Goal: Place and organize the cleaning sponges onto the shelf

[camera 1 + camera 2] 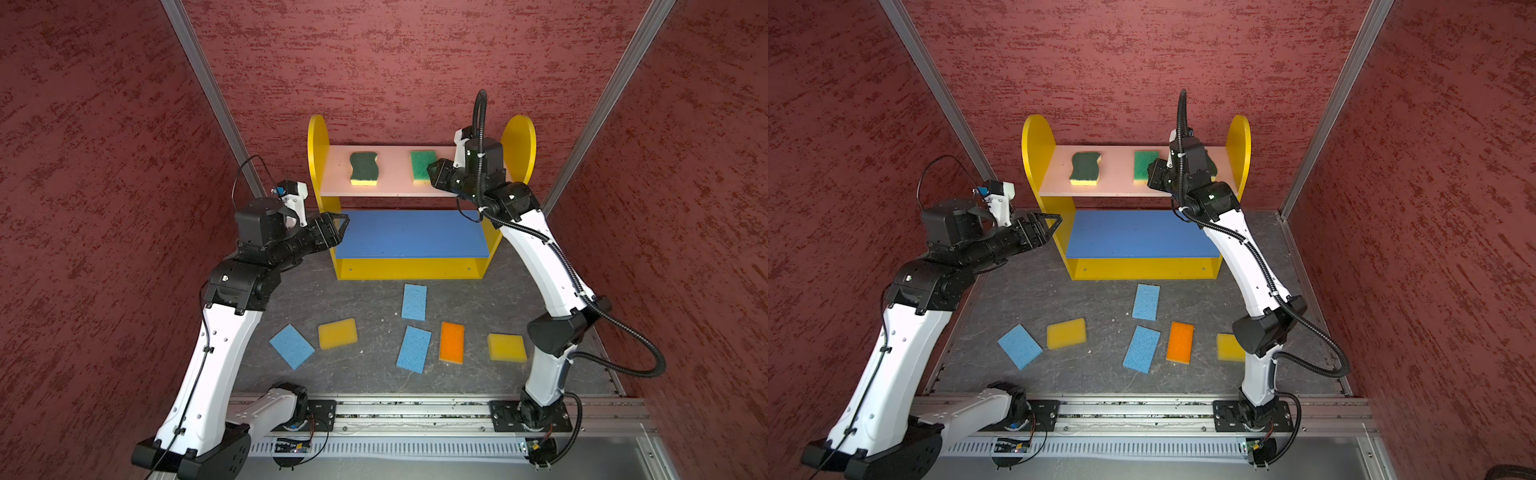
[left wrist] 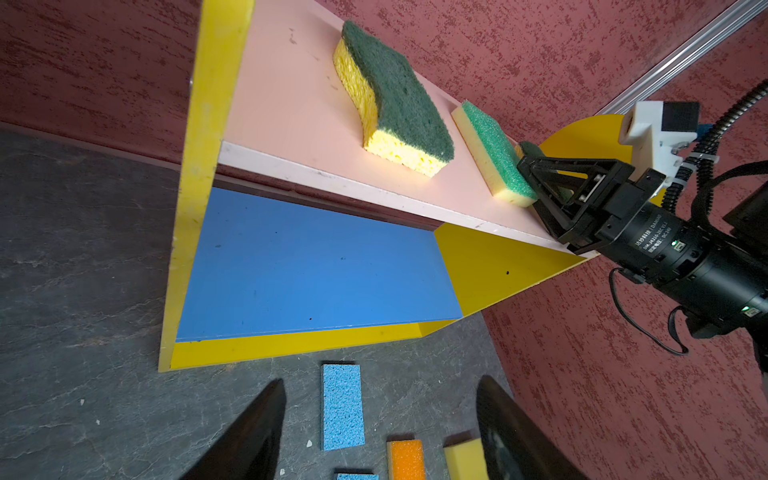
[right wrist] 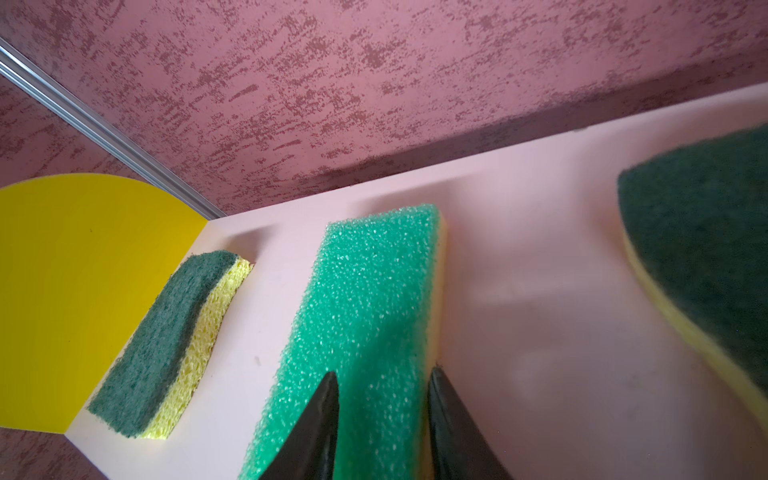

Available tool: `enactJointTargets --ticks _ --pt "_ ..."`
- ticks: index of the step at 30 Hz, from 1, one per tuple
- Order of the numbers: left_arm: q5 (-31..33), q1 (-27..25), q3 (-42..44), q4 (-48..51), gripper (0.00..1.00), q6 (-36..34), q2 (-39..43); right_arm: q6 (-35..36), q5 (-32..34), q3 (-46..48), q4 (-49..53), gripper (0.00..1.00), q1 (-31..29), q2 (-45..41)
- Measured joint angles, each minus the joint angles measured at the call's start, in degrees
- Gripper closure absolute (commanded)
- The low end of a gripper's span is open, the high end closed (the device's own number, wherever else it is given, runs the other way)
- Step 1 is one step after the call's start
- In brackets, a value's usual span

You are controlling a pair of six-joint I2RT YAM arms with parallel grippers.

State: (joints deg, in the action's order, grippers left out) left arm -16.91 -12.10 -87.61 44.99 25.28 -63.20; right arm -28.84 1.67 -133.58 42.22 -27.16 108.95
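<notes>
1. Your right gripper is at the pink top board of the shelf. Its black tapered fingers stand part-way apart over the near end of the bright green sponge. One tip lies over the coarse, glinting green face and the other at the pale yellow side edge. Nothing is pinched between them.
2. That bright green sponge is a plain rectangle lying flat on the board, an open-pored green layer on a yellow foam base.
3. Two dark-green wavy sponges lie on the same board, one on each side of it. Both have felt-like scouring tops, porous yellow bases and S-curved edges. The left wavy sponge lies clear of the green one. The right wavy sponge shows only as a sliver behind your right arm in a top view.
4. Your left gripper is spread wide and holds nothing. It hangs just beside the shelf's left round-topped panel, about level with the pink top board.
5. The other sponges lie flat and apart from one another on the dark grey veined tabletop in front of the shelf:
   - three thin blue sponges with fine pores
   - two thick yellow sponges with rounded corners
   - one orange sponge
</notes>
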Motion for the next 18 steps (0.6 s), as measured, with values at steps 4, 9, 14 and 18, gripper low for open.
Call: enactJointTargets --ticks 4,9,14,18 --pt "-0.07 0.11 0.28 -0.04 0.27 0.00 0.00 -0.37 -0.66 -0.17 -0.24 0.61 0.00 0.20" --pt "-0.26 0.26 0.42 -0.02 0.27 0.00 0.02 -0.52 -1.22 -0.20 -0.28 0.60 0.00 0.20" --pt "-0.83 0.33 0.44 -0.04 0.27 0.02 0.02 -0.52 -1.81 -0.22 -0.28 0.53 0.00 0.13" --pt "-1.05 0.35 0.46 -0.04 0.27 0.37 0.13 -0.55 -2.51 -0.28 0.09 0.47 -0.02 -0.28"
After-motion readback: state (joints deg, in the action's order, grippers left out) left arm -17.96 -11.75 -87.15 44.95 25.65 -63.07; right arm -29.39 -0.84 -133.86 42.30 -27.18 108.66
